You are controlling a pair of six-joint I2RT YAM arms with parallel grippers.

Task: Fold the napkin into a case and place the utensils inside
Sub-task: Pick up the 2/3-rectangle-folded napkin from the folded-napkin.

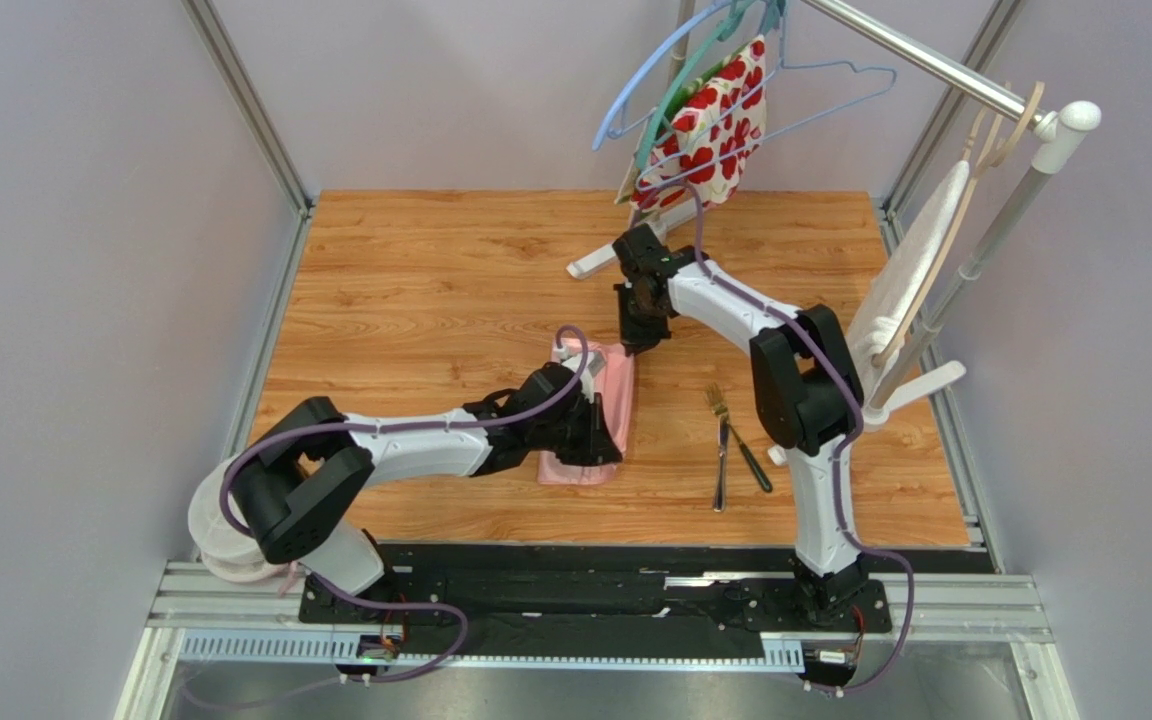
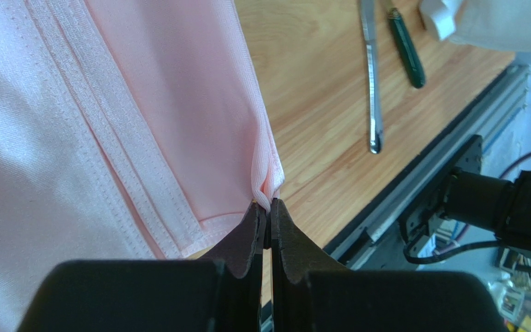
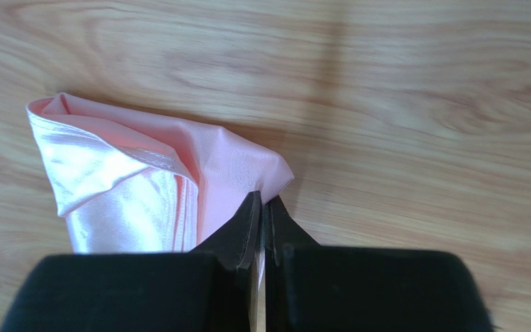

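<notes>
- left end effector (image 2: 267,205): clenched on folded corner at near end of pink napkin (image 1: 612,393)
- napkin: narrow oblong at mid surface (image 1: 432,300), stacked hems showing
- right end effector (image 3: 263,202): pinched tight on napkin's far corner
- green-handled fork, silver knife: on wood just right of napkin, not inside
- judged: folding well advanced, case unfinished, loading still to do

Wooden tabletop (image 1: 432,285), pale grey walls (image 1: 86,225)

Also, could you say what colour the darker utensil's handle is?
Dark green handle, clearest in the left wrist view.
</notes>
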